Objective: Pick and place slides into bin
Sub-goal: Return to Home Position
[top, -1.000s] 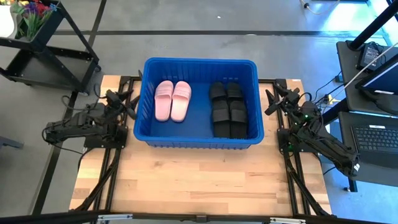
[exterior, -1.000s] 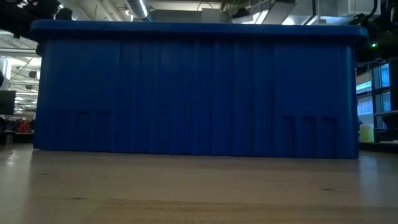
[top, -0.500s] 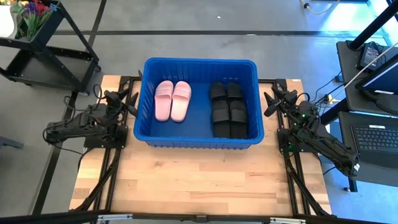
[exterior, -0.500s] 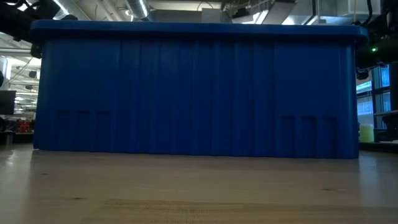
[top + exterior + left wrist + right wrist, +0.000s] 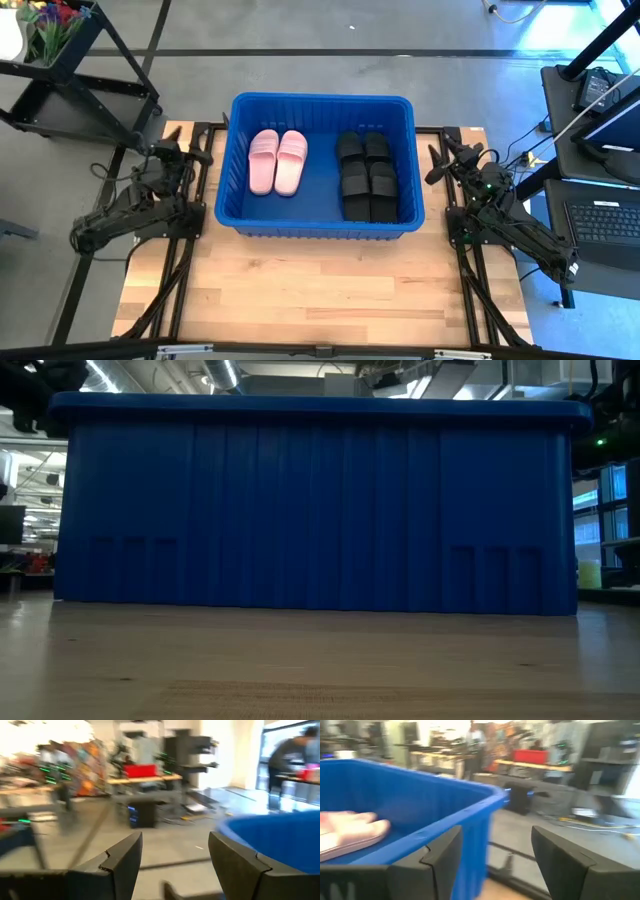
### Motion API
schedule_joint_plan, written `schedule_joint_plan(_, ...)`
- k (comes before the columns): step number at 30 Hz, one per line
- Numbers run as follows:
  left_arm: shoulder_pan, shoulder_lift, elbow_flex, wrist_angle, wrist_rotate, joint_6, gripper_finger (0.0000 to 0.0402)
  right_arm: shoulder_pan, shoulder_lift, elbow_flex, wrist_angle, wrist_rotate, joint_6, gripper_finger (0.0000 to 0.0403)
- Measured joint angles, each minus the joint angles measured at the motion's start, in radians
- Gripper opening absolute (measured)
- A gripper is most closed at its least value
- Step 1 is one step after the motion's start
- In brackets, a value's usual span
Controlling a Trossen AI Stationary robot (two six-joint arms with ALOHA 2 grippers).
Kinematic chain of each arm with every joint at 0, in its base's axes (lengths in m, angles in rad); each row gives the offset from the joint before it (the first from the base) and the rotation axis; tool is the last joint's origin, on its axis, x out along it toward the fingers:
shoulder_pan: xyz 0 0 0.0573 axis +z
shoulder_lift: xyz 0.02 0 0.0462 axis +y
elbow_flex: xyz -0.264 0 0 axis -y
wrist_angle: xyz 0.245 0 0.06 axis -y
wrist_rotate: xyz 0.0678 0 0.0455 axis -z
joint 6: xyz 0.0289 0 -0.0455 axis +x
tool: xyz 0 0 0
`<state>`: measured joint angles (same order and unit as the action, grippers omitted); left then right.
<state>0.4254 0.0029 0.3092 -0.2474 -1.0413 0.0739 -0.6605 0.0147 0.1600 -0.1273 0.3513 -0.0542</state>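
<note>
Your left arm has drawn back from the bin (image 5: 320, 98) since half a second ago. The left gripper (image 5: 193, 157) now sits farther from the blue wall, over the counter's left rail. The right gripper (image 5: 442, 162) has barely shifted and sits just beside the bin's right wall. In the wrist views you can see both sets of fingers (image 5: 122, 862) spread wide and released, with nothing between them. Around you is a workshop floor, with a dark cart (image 5: 70, 75) at the far left and a laptop (image 5: 608, 222) on the right. The pale wood counter (image 5: 320, 290) carries the bin on its far half. Inside the bin, the four black slides (image 5: 367, 177) lie in the right half. The two pink slides (image 5: 278, 162) lie side by side in the left half.
</note>
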Motion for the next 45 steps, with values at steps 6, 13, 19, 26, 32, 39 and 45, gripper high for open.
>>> schedule_joint_plan(6,0.207,0.0,0.0,0.134,0.11,0.109,0.0224,0.0,0.0,0.0,0.032,0.184,-0.086,0.0239)
schedule_joint_plan(13,0.397,0.0,-0.124,0.182,0.28,-0.014,0.0224,0.0,0.0,0.0,0.063,0.193,-0.086,0.0239)
schedule_joint_plan(19,0.476,0.0,-0.221,0.266,0.327,-0.038,0.0224,0.0,0.0,0.0,0.069,0.191,-0.057,0.0239)
schedule_joint_plan(26,0.518,0.0,-0.243,0.262,0.329,-0.013,0.0224,0.0,-0.004,0.0,0.057,0.191,0.002,0.0239)
schedule_joint_plan(32,0.53,0.0,-0.243,0.263,0.198,0.075,0.0224,0.0,-0.013,-0.002,0.054,0.238,-0.028,0.0239)
schedule_joint_plan(39,0.538,0.0,-0.243,0.263,0.059,0.077,0.0224,0.0,-0.013,-0.082,0.145,0.295,-0.025,0.0239)
schedule_joint_plan(45,0.538,0.0,-0.243,0.258,0.059,0.077,0.0224,0.0,-0.012,-0.151,0.253,0.302,-0.01,0.0239)
